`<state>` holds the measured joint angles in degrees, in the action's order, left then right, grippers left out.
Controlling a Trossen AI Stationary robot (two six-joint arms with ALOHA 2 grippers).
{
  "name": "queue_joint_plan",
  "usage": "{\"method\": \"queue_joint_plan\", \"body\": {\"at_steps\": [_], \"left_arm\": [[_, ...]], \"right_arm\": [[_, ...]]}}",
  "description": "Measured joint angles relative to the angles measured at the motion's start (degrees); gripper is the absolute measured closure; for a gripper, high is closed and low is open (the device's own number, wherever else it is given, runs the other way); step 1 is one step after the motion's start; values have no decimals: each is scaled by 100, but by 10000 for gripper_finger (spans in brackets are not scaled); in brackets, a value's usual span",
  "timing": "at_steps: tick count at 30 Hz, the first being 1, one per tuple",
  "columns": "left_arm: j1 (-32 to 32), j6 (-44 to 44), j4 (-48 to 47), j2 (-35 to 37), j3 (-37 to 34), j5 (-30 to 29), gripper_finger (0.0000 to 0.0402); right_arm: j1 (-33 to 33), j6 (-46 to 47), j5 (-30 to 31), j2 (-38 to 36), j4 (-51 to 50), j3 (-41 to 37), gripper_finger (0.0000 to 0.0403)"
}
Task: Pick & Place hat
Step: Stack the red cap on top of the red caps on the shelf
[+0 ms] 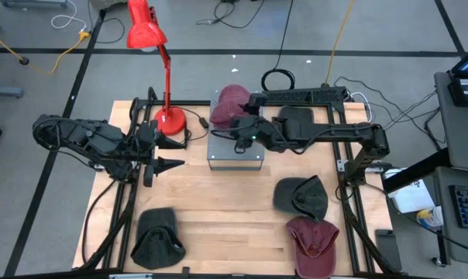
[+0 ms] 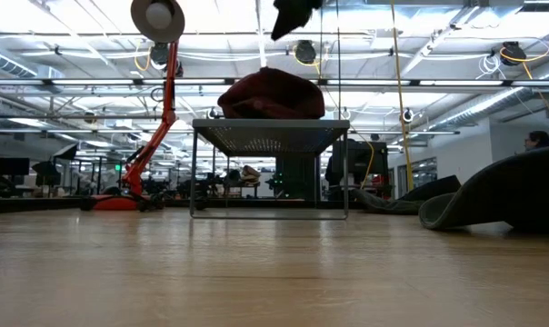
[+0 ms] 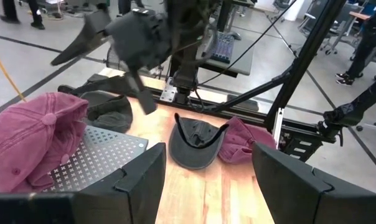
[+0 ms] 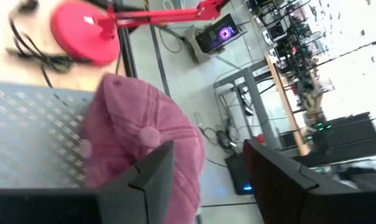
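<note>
Maroon cap [image 1: 230, 105] lies crumpled on the perforated metal stand [image 1: 235, 152], at its corner nearest the red lamp [image 1: 151, 46], long axis unclear. Right gripper [image 1: 239, 144] hovers above the stand, jaws spread; left gripper [image 1: 172, 153] beside it, also spread.

Tabletop [image 1: 226, 209]: pale wood.
On it: red lamp [image 1: 169, 120], perforated metal stand [image 1: 235, 153], four caps; maroon cap [image 1: 312, 244] near front.

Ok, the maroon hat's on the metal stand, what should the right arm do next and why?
Probably lift the right gripper straight up and away: its fingers stand open above the maroon hat, which rests on the metal stand and looks released. Other hats still lie on the table.
</note>
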<state>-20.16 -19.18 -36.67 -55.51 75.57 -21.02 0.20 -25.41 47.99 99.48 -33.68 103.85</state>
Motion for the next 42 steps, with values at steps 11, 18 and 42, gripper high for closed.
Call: {"method": "queue_joint_plan", "body": {"at_steps": [11, 18, 42], "left_arm": [[0, -197, 11, 0, 0, 0, 158], [0, -201, 18, 0, 0, 0, 158], [0, -477, 53, 0, 0, -2, 158]], "right_arm": [[802, 2950, -15, -294, -1029, 9, 202], [1256, 5944, -709, -352, -2526, 2, 202], [1761, 11187, -4073, -339, -3818, 2, 202]]}}
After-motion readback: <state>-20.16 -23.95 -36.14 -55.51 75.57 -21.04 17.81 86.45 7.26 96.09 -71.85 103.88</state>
